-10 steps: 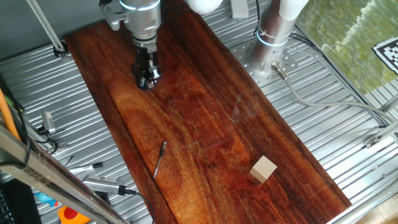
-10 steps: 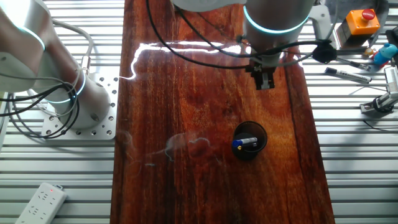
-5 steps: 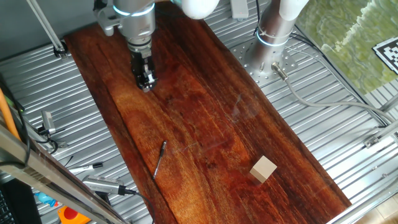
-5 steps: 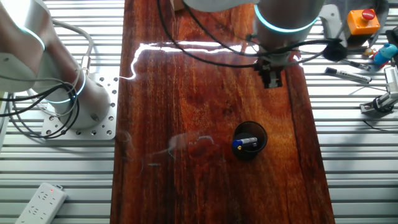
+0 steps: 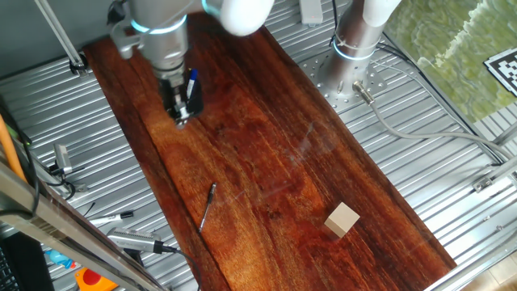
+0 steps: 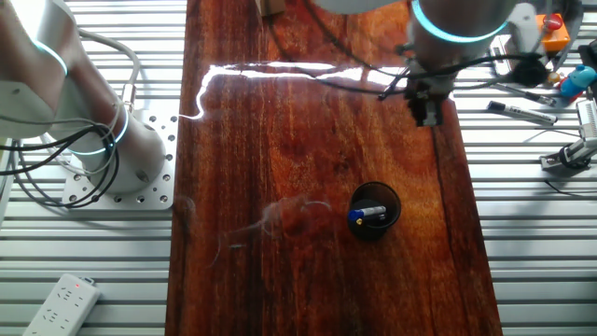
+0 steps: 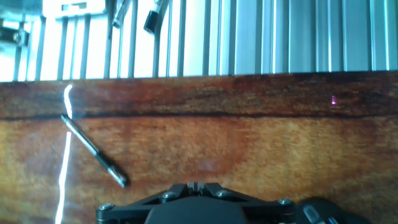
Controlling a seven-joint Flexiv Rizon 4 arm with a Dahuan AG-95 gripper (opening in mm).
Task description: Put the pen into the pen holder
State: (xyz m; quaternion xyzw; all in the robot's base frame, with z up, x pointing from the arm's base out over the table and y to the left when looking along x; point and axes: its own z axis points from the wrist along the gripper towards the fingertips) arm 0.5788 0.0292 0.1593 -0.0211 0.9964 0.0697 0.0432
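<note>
The pen (image 5: 208, 207) is a slim dark stick lying flat on the wooden board (image 5: 275, 162), near its left edge. In the hand view the pen (image 7: 93, 150) lies diagonally at the left, ahead of my gripper (image 7: 200, 185). The pen holder (image 6: 374, 211) is a small black round cup with a blue pen in it. My gripper (image 5: 179, 111) hangs over the board, apart from the pen and beside the holder, with its jaws shut and empty. In the other fixed view my gripper (image 6: 430, 112) is beyond the holder, near the board's right edge, and the pen shows just left of it.
A tan wooden cube (image 5: 342, 219) sits on the board's near end. Markers (image 5: 137, 241) and clutter lie on the metal table (image 5: 105, 162) left of the board. A second robot's base (image 6: 103, 140) stands beside the board. A power strip (image 6: 61, 303) lies at the corner.
My gripper has moved sideways toward the board's edge, left in one fixed view and right in the other, still shut. The blue pen in the holder now shows beside it. The pen has not moved.
</note>
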